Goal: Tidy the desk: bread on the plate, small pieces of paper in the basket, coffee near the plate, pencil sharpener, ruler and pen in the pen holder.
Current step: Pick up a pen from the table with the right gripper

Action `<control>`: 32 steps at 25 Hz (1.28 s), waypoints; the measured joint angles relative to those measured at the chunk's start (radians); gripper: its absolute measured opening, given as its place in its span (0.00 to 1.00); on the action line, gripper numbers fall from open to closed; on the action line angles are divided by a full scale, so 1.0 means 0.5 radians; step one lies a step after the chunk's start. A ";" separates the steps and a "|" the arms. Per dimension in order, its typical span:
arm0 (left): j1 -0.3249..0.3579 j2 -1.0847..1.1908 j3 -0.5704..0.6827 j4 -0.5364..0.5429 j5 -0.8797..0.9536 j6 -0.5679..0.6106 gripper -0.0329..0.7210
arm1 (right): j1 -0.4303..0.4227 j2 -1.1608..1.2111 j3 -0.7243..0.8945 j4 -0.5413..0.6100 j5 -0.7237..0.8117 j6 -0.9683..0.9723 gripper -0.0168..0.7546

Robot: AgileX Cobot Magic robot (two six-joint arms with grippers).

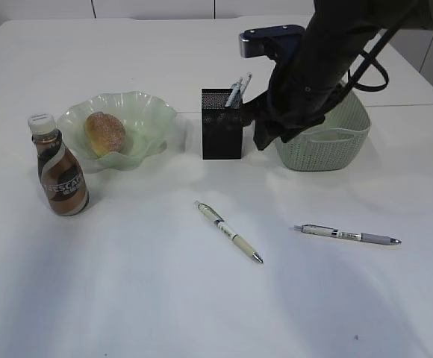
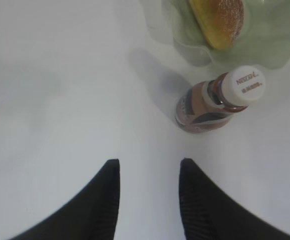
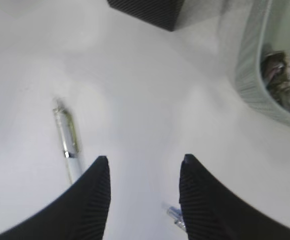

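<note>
Pens are what is left for me: one pen [image 1: 228, 232] lies near the middle of the desk [image 1: 127, 283], slanted, and a second pen [image 1: 347, 236] lies toward the right edge, well apart from it. The bread [image 1: 105, 133] sits in the plate [image 1: 149, 112] toward the back left, the coffee [image 1: 60, 168] stands just beside that plate, and crumpled paper [image 3: 285, 75] lies inside the basket [image 1: 328, 145].

My right gripper [image 3: 142, 172] hangs above the desk between the two pens, jaws apart and holding nothing. My left gripper [image 2: 147, 175] is also parted and empty, near the coffee.

I think the risk is the pick itself — a thin pen flat on a smooth top can roll or skate away if the tips land off its line, or I may pinch only the end and drop it on the way.

The pen holder [image 1: 222, 123] already carries items — I judge a tilted pen could catch on them or on its rim. The basket stands close beside it on the right.
</note>
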 joint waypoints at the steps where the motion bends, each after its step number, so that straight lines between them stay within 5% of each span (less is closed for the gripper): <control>1: 0.000 0.000 0.000 0.000 0.004 0.000 0.41 | 0.025 0.000 0.000 0.125 0.078 -0.124 0.50; 15: 0.000 0.000 0.000 -0.003 0.057 0.000 0.41 | 0.391 0.017 -0.002 0.186 0.124 -0.204 0.50; 32: 0.000 0.000 0.000 -0.003 0.077 0.000 0.41 | 0.396 0.279 -0.094 0.049 0.204 -0.219 0.50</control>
